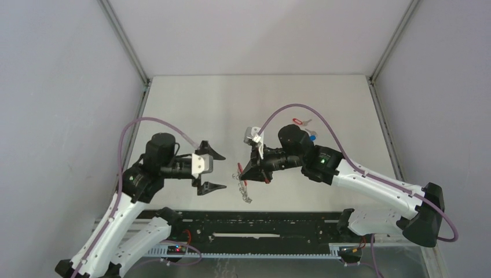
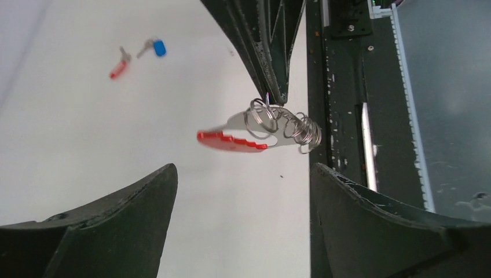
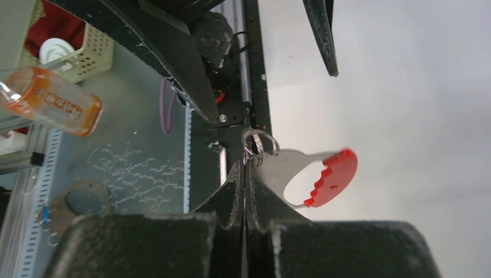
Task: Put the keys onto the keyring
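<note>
The keyring [image 1: 244,183], a red curved band with a cluster of silver rings, hangs well above the table's near middle. My right gripper [image 1: 246,172] is shut on one of its rings; in the right wrist view the fingertips [image 3: 244,168] pinch the ring and the band [image 3: 330,174] juts out to the right. My left gripper [image 1: 224,171] is open and empty, facing the keyring [image 2: 255,130] from the left, its jaws [image 2: 243,171] short of it. The keys lie on the table behind the right arm, one red-tagged [image 1: 298,121] [image 2: 117,68], one blue-tagged [image 1: 312,138] [image 2: 155,47].
A black rail [image 1: 260,223] runs along the table's near edge between the arm bases. Grey walls enclose the table on the left, right and back. Off the table, the right wrist view shows an orange bottle [image 3: 52,104] by a basket [image 3: 87,46].
</note>
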`<state>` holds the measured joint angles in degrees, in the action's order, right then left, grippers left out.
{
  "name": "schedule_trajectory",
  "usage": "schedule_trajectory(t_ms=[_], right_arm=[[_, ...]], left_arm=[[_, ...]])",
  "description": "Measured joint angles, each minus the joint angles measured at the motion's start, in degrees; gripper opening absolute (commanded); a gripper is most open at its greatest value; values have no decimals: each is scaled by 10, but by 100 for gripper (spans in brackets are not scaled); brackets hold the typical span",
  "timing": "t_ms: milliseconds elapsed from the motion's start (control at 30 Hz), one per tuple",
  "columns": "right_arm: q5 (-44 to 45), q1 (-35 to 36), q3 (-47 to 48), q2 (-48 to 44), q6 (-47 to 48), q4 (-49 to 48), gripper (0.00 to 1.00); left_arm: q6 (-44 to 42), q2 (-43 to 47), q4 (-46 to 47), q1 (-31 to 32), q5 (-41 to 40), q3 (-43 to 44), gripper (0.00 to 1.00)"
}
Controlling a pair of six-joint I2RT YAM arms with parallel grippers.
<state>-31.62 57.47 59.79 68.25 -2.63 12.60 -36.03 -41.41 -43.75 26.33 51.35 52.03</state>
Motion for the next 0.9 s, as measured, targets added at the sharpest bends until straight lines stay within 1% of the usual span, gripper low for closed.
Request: schedule_trajectory(t_ms=[100,167,367,733,833,900], right_arm=[[-31,0,11,1,0,5,0],[-50,0,19,1,-1,5,0],[-90,-1,30,1,-7,-1,0],[-111,-5,31,7,-20,-17,0],[-114,-5,33,13,-24,-20,0],[-117,-5,33,16,-26,-23,0]], left_arm=[[-7,38,31,24,-18,-18,86],[-10,53,46,30,-28,-28,83],[-4,40,73,38,-37,-30,70],[6,40,75,93,-29,-30,58],[7,35,73,103,-30,-30,51],[8,31,74,106,-30,-30,48]])
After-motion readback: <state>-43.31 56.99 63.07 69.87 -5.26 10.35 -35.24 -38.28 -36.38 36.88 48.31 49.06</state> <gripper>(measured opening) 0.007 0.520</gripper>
